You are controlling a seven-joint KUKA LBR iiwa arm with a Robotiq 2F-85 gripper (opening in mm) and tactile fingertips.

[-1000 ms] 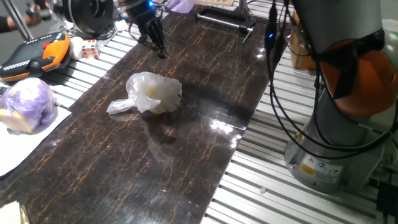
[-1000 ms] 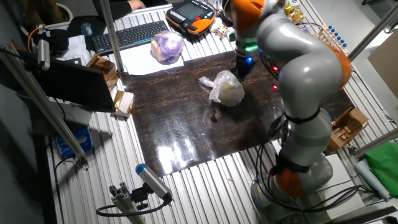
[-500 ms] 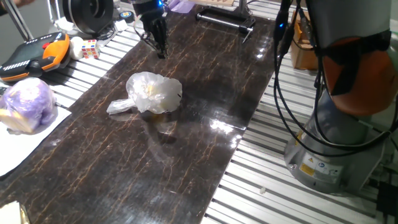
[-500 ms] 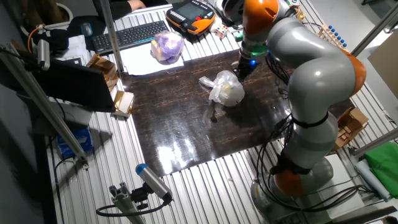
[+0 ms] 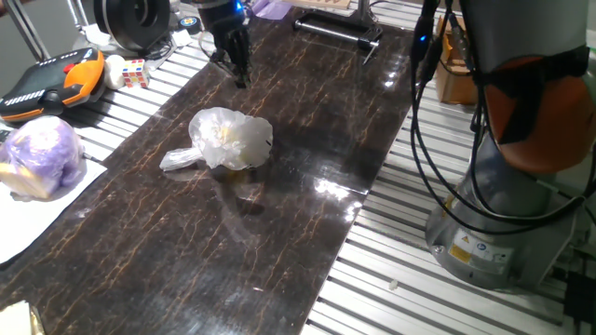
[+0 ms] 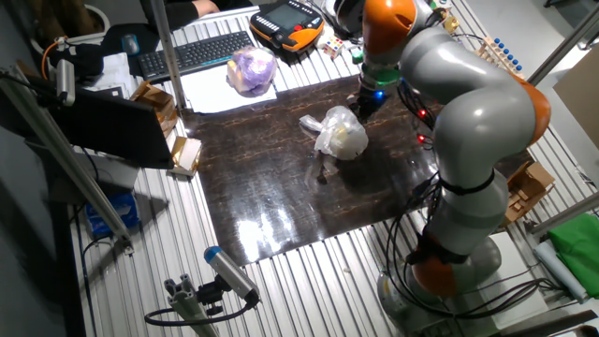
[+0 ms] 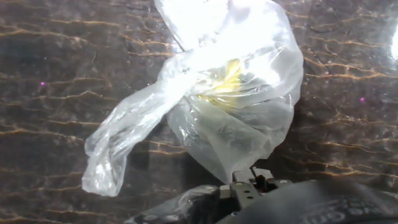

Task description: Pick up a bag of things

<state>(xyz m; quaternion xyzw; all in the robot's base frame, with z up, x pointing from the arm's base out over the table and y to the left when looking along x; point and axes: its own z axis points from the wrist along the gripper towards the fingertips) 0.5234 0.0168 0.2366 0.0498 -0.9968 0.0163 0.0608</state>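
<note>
**Operator:** I start with the arm [image 6: 468, 122]: it bends over the counter [image 5: 307, 223] from the right-hand side, so the wrist hangs above the far end of the dark marbled top while the base stays off the slab.

**Observer:** And the counter itself?

**Operator:** Mostly bare in the middle. That suits me, since nothing crowds the target. The purple bundle [image 5: 39, 156] sits off the left edge on white paper, well apart, so I judge it won't get caught by mistake.

**Observer:** Where's the target?

**Operator:** The bag of things [image 5: 228, 140] lies on the counter toward the left edge, around mid-length, its twisted tail [image 5: 179, 159] trailing out to the left. In the hand view the bag of things takes up the upper middle, so I judge the wrist is aimed at it.

**Observer:** End effector?

**Operator:** The end effector [image 5: 235, 63] hangs near the far end, apart from the bag, holding nothing. Whether its fingers are spread or closed, I cannot tell; they read as one dark mass.
</note>
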